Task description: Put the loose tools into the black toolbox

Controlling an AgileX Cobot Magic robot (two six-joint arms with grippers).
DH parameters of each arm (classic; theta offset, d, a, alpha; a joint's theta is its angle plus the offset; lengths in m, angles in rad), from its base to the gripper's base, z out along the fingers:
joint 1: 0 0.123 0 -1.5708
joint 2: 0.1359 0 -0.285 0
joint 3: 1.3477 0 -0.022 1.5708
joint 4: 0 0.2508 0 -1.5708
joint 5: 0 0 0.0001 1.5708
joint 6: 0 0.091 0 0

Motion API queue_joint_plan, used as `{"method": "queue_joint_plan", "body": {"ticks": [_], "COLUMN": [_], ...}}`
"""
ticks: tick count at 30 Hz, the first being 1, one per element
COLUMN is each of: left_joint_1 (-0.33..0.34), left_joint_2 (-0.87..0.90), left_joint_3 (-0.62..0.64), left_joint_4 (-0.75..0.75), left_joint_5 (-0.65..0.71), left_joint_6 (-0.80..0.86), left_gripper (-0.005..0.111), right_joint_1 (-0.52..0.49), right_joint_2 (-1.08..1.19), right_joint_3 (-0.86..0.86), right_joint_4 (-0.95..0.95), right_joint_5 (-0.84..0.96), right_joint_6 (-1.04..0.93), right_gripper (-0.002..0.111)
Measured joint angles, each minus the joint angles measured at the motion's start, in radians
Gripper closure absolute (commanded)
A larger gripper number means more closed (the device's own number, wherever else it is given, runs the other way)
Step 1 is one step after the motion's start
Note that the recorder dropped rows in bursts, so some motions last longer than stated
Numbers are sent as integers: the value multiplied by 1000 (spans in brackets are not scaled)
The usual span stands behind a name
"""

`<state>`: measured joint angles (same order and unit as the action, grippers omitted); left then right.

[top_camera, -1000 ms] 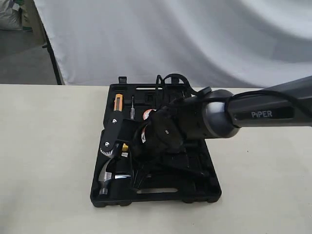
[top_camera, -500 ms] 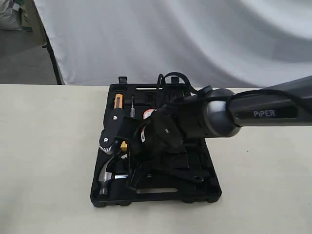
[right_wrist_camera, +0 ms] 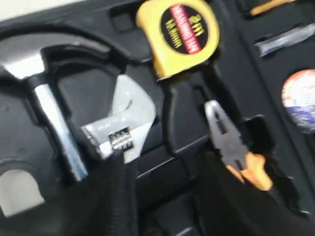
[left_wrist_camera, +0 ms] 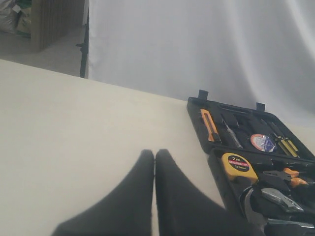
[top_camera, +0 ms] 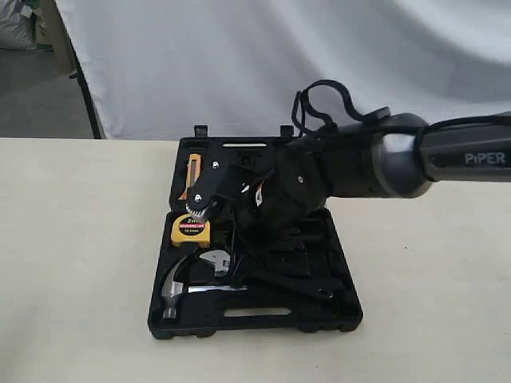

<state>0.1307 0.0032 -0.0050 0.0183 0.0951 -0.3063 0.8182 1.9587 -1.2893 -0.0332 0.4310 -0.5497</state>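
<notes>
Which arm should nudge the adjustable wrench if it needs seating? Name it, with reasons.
Right, probably. The right end effector hangs open just over the adjustable wrench inside the black toolbox. The left end effector is shut, over bare table beside it.

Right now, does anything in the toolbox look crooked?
Yes, the wrench. It lies slanted in the toolbox beside the hammer, seeming to rest on top of the moulded ridges rather than down in a slot.
</notes>
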Motion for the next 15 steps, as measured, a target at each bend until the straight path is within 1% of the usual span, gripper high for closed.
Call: {"method": "queue_joint_plan", "body": {"ticks": [1,3,7,12,13,14,15], "left_joint_1": [0,0,0,0,0,0,0], "left_joint_2": [0,0,0,0,0,0,0], "left_joint_3": [0,0,0,0,0,0,0], "left_joint_4": [0,0,0,0,0,0,0], "left_joint_5": [0,0,0,0,0,0,0], "left_joint_6": [0,0,0,0,0,0,0], "left_gripper": [106,106,106,106,106,106,106], "right_joint_1": [2,4,4,2,2,2,2], "right_joint_2": [8,38,86,47,10,-20,-56], "right_joint_3": [0,0,-4,0,0,0,0], "right_joint_4": [2,5,9,9,9,9,9], "right_joint_5": [3,4,0,-15,-17,-22,-30], "right_joint_6": [-2,-2,0,32,60,85,111], "right_gripper": [97,109,109,108,106,97,91]}}
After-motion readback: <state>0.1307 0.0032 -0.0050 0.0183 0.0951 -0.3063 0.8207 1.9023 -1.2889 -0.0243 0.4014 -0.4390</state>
